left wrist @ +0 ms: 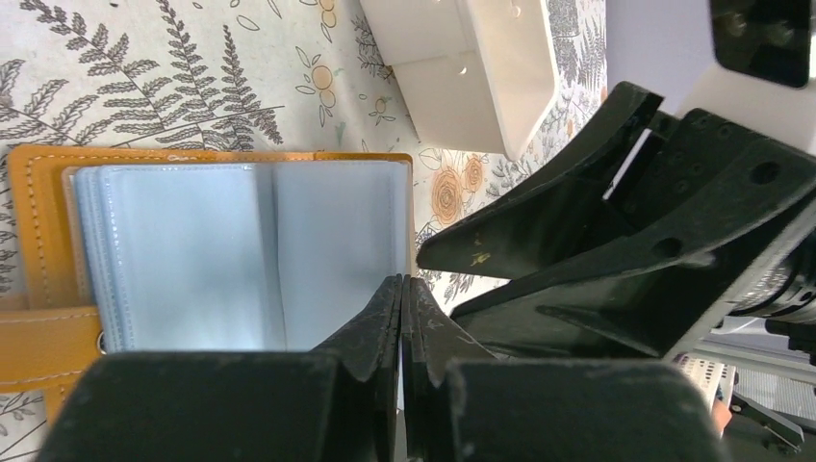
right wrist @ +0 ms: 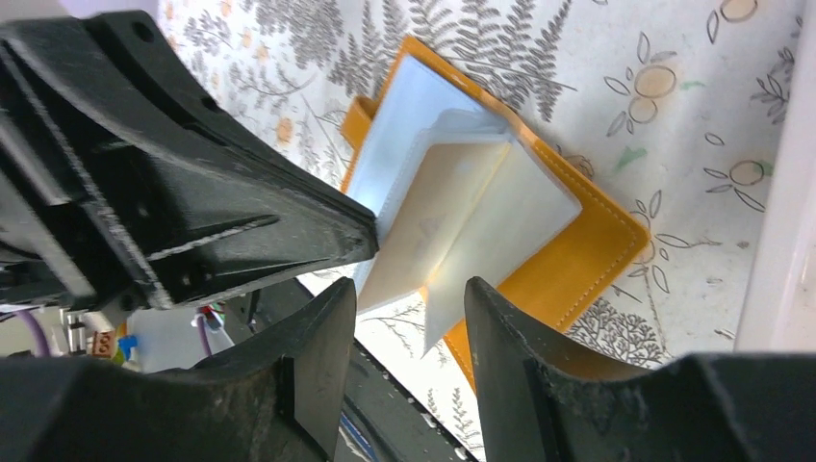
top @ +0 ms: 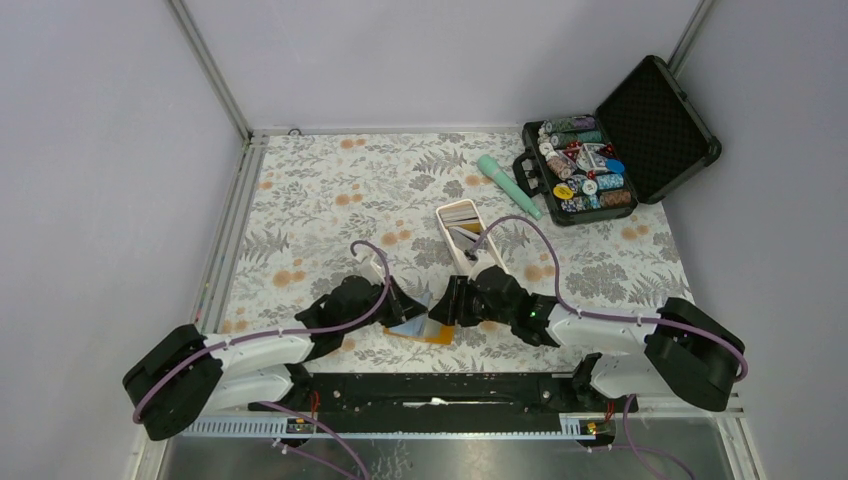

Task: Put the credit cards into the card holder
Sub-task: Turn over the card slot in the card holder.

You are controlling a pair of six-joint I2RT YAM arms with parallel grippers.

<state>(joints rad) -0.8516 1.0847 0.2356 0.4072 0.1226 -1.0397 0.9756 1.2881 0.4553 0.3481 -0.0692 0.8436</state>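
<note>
Bench (top: 320,200) is showing a grey fern + orange blossom print, edge to edge. Card holder (top: 430,333), orange, is lying open on it nr the near edge, approx centre, light blue pockets facing up. White tray (top: 462,238) is sitting just beyond it, long axis running away from the near edge. Teal cylindrical item (top: 508,185) is lying diag. btwn tray and black case (top: 610,150). Case is sitting open at far rt corner, lid tipped back.

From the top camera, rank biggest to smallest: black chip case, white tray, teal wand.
1. Open black foam-lined chip case
2. Long white rectangular tray
3. Slim teal plastic wand, about the tray's length but narrower
</note>
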